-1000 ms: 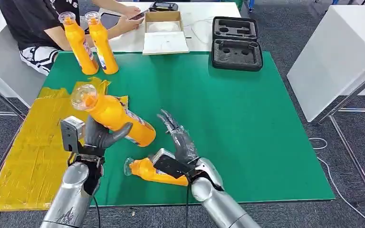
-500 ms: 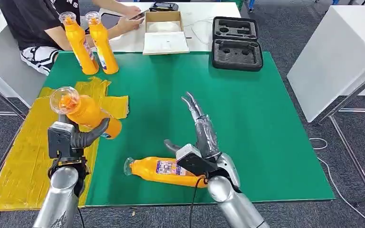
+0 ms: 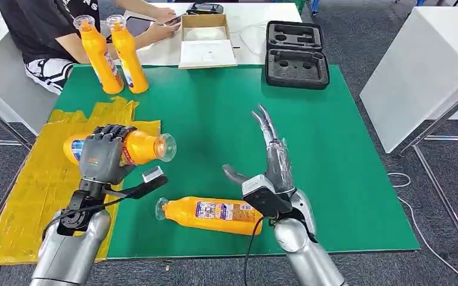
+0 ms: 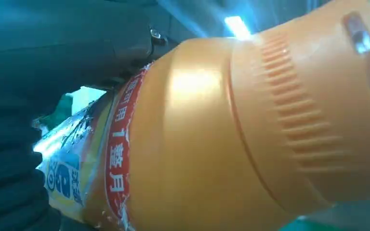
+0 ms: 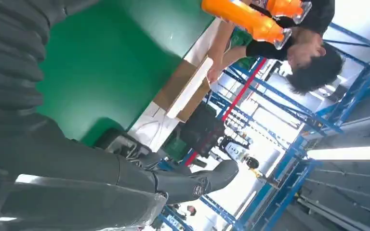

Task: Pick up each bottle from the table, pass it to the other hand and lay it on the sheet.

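My left hand (image 3: 100, 156) grips a bottle (image 3: 146, 147) lying level over the yellow sheet's (image 3: 30, 202) near edge, cap toward my right hand (image 3: 269, 170), which has its fingers spread, holding nothing.

Orange bottles (image 3: 214, 214) with clear caps and red-and-blue printed labels, a crinkled yellow sheet (image 3: 36, 190) at lower left, a green table mat (image 3: 226, 119), a black foam case (image 3: 297, 55) upper right.

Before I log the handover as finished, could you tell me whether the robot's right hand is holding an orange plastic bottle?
No: the right hand is raised with fingers spread and empty, while the left hand grips the orange plastic bottle.
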You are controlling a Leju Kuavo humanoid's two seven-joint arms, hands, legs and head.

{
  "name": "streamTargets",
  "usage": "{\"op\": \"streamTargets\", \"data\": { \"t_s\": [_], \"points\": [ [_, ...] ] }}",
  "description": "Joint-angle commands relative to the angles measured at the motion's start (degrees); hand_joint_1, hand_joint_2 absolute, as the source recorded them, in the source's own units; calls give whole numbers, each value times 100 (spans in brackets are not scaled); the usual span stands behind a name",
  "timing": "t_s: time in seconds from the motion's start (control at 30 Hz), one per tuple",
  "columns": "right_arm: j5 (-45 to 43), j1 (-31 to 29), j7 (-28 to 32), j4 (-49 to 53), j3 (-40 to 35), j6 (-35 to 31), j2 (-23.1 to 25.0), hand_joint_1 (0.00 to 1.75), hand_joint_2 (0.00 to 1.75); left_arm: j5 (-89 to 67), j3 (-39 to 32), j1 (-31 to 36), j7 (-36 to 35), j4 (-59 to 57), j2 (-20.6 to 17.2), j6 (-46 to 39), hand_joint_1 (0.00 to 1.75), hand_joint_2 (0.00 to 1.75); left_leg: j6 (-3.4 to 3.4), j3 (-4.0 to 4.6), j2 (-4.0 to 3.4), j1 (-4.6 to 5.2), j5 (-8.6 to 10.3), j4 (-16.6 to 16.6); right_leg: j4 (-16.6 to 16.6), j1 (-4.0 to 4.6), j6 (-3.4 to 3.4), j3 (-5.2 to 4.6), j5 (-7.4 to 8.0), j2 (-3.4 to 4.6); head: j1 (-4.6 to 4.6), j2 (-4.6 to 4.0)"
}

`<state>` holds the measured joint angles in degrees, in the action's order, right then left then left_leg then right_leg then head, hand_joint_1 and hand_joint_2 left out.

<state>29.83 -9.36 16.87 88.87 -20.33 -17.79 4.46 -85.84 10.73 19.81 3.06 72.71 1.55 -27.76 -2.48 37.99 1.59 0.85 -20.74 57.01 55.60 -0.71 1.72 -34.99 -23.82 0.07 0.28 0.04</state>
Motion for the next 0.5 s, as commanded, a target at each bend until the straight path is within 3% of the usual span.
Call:
{"op": "streamTargets", "data": {
  "t_s": [0.03,0.3,0.33,0.37,0.4,0.5],
  "points": [
    [45,-156,-30,-50,121,160,49,0,175,-416,211,747,-450,-1839,-359,48,175,175,20,-34,-8,-6,-15,2,-1,7,-9,37,-14,-3,2,0],
    [47,-160,-33,-40,110,169,39,0,175,-416,213,865,-496,-2153,-373,-63,175,175,12,-16,-6,-5,-8,2,-1,4,-5,19,-8,-2,2,0],
    [47,-160,-33,-40,110,169,39,0,175,-416,213,865,-496,-2153,-373,-63,175,175,28,-50,-17,-12,-32,17,6,13,-11,57,-28,-1,2,0],
    [47,-164,-33,-48,107,177,32,0,175,-416,253,896,-551,-2172,-405,10,175,175,14,-19,-7,-5,-10,3,0,5,-5,24,-9,-1,2,0],
    [38,-178,-38,-56,80,217,18,0,175,-416,480,961,-878,-2296,-500,202,175,175,21,-35,-14,-8,-21,9,1,9,-9,41,-17,2,2,0],
    [12,-173,-57,-22,32,296,16,0,175,-416,138,1320,-827,-3336,-461,168,175,175,19,-27,-7,-5,-13,5,1,5,-8,32,-13,-3,2,0]
  ]
}}
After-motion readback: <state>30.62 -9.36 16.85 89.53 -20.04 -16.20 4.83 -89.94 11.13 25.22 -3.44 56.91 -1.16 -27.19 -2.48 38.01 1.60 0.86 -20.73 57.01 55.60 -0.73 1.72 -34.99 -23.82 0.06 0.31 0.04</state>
